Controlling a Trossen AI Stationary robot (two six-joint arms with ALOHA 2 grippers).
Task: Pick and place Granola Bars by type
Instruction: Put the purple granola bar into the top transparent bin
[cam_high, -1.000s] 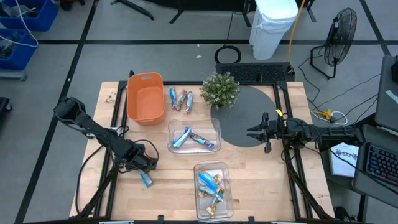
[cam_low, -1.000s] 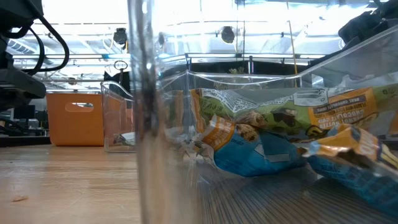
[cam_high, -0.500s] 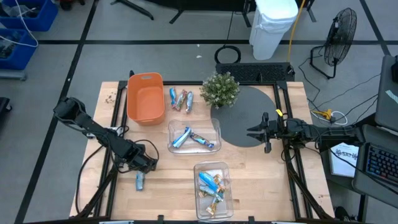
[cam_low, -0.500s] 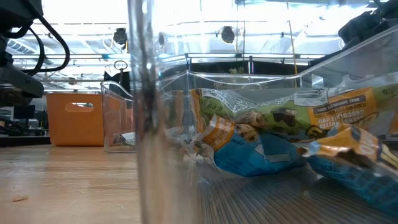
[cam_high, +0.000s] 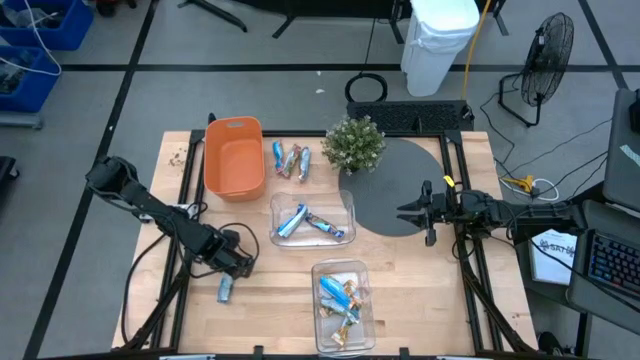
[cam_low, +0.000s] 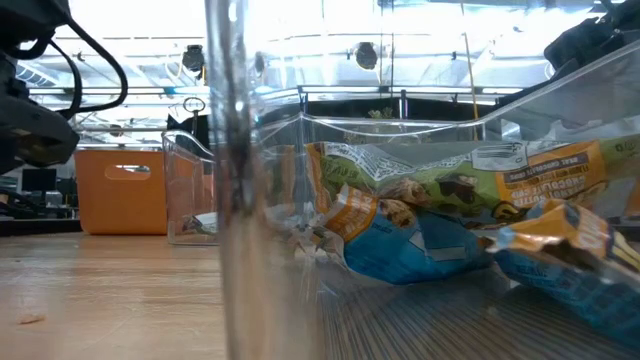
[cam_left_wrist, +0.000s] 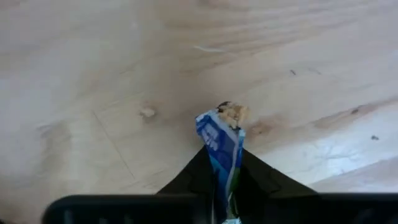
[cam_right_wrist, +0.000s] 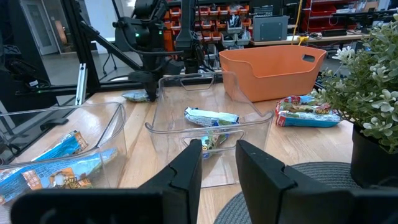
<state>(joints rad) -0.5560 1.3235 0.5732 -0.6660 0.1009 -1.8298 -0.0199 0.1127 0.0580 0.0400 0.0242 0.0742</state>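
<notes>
Your left gripper (cam_high: 232, 275) has bare tabletop (cam_high: 270, 300) around it. Toward the centre, two clear bins (cam_high: 312, 219) (cam_high: 343, 303) block low passes. An orange bin (cam_high: 234, 157) and potted plant (cam_high: 354, 144) stand along the far side.

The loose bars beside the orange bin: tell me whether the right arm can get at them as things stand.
Probably yes, by a detour. The right claw waits over the dark mat, and the potted plant stands on the straight line to the loose bars, so it would need to go around.
</notes>
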